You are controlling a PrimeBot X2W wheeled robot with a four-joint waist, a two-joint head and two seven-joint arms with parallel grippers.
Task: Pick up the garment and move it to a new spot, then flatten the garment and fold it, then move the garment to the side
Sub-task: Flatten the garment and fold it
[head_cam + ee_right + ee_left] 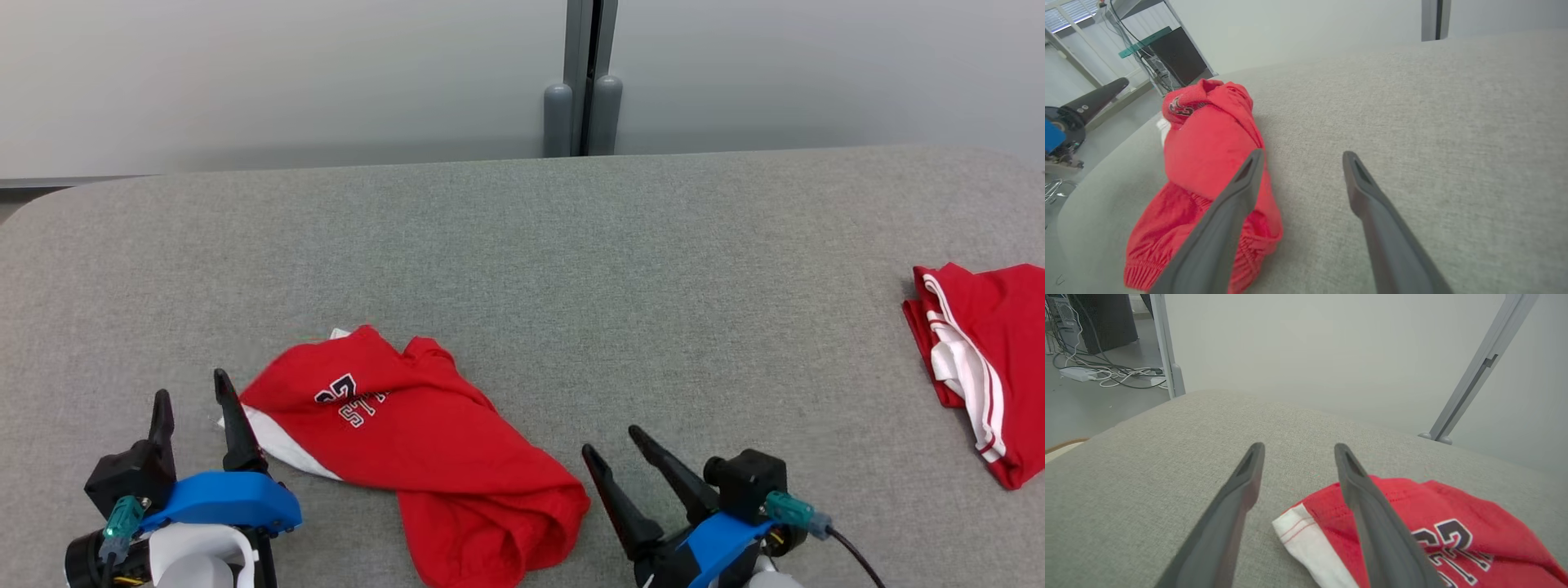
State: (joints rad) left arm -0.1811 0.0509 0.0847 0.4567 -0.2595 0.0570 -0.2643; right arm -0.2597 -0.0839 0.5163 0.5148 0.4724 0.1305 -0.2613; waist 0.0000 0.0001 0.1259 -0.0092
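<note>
**Shorts (424, 465) loose on table (522, 245)**

Grey cloth table, pale wall panels (245, 73) behind. The red shorts lie crumpled near the front edge, left of centre. Their long axis is diagonal: printed end far-left, waistband (490, 547) near-right. The left gripper (191, 385) is spread wide and empty, one finger (1372, 522) beside the white trim (1306, 539), maybe touching. The right gripper (612, 441) is spread wide and empty, just right of the waistband.

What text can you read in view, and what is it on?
"ST": that is how the dark, white-edged letters on the garment look in the head view; the rest of the word is folded under.
Number above the letters: two creased digits, not readable for sure.
The same print in the left wrist view is cut off by the finger and the fold: unreadable.
Second garment at the right: no text shows.
</note>
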